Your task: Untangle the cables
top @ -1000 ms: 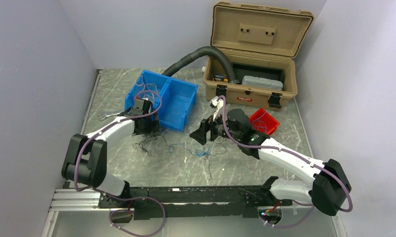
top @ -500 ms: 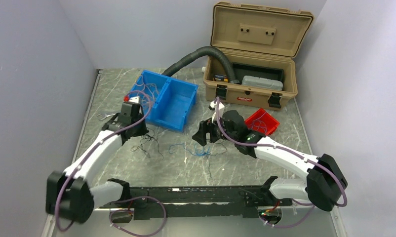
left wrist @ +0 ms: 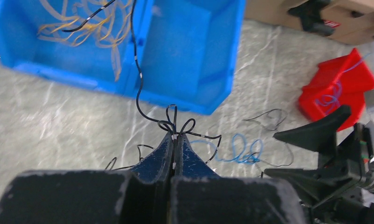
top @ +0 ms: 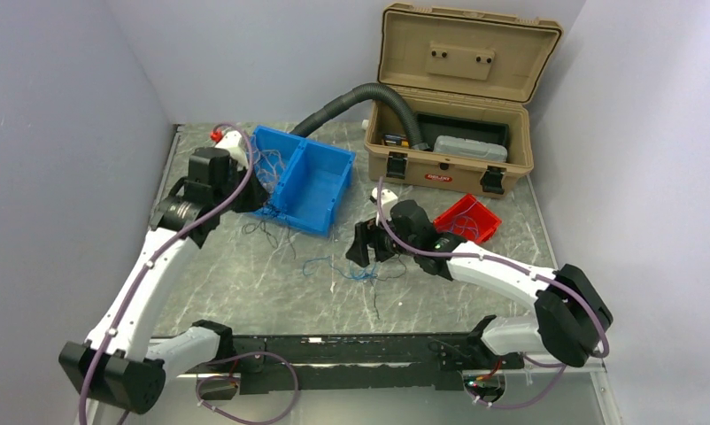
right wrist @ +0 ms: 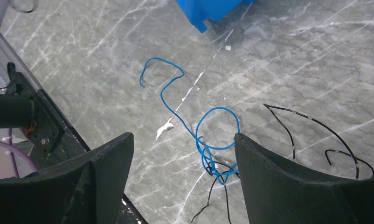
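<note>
As the left gripper (left wrist: 175,138) snaps shut on a looped black wire (left wrist: 137,88), its arm has risen almost straight up by the front left of the blue bin (top: 320,193). The move draws that strand up and away from the rest of the cables (top: 360,271). The jaws, wide a second ago, are now pinched tight with the wire between their tips. From there the wire runs up over the bin's front wall toward the yellow wires (left wrist: 82,32) lying in the left compartment. The right gripper (right wrist: 183,136) has kept its jaws spread and hangs empty over a knotted blue wire (right wrist: 207,154) in front of the bin, where thin black strands lie mixed in. One strand appears to be coming free, but the tangle before the bin is not yet sorted. The grey marbled surface (top: 272,297) also carries a small red tray (top: 465,217) to the bin's right and an open tan case (top: 449,168) behind that. A black corrugated hose (top: 343,99) arches behind the bin. Plain pale walls (top: 68,133) close in on three sides.
</note>
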### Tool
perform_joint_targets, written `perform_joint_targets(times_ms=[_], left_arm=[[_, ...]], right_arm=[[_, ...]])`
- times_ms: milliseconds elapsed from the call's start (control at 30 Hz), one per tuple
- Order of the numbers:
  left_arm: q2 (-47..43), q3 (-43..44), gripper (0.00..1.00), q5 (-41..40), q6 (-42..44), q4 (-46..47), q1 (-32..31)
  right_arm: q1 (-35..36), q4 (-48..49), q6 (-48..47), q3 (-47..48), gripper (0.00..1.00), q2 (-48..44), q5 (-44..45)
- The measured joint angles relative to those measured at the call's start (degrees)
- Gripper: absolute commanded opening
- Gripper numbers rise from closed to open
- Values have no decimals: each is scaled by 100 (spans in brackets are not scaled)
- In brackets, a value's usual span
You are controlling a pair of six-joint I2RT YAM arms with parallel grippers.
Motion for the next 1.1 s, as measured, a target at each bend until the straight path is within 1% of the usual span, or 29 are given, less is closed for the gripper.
perform_joint_targets(times_ms=[133,167,200,267,367,433,500,567,667,767,833,900,933,967,1033,1100], left_arm=[[619,275,0,520,-55,538,0],[922,400,0,765,-94,761,0],[1025,437,0,846,-101,857,0],[1517,699,0,1143,-151,1064,0],[2286,1182,0,1429,-138,1403,0],[2734,1432,0,1482,-55,1602,0],[3141,1696,0,1366,127,1615,-15],[3560,1978,0,1062,391,1665,-48],[4081,2164,0,798,673,1836,-74],[4369,2006,0,584,855,2100,-170],[4413,1692,0,299,1008,2308,-334],[4461,1488,0,76,1163,2319,-538],[4520,1460,2,-28,1239,2282,-638],[4583,1460,7,-111,1281,2275,-717],[4682,1460,20,-225,1327,2243,-850],[4697,1460,34,-273,1360,2142,-885]], right_arm=[[0,-42,50,0,81,-332,136],[0,-42,66,-2,81,-442,186],[0,-35,85,-11,81,-564,258],[0,-28,131,-74,81,-817,435],[0,-33,184,-258,81,-1237,702],[-2,-44,203,-365,81,-1453,844],[-9,-72,214,-444,82,-1646,964],[-11,-94,214,-476,82,-1808,1099],[-13,-94,210,-492,82,-1989,1259],[-20,-94,205,-492,82,-2057,1384],[-24,-94,205,-496,82,-2055,1421],[-24,-96,205,-498,82,-2055,1440],[-24,-96,208,-505,82,-2052,1443],[-24,-94,208,-516,83,-2050,1449],[-28,-114,216,-522,86,-1991,1497],[-37,-212,262,-511,86,-1834,1600]])
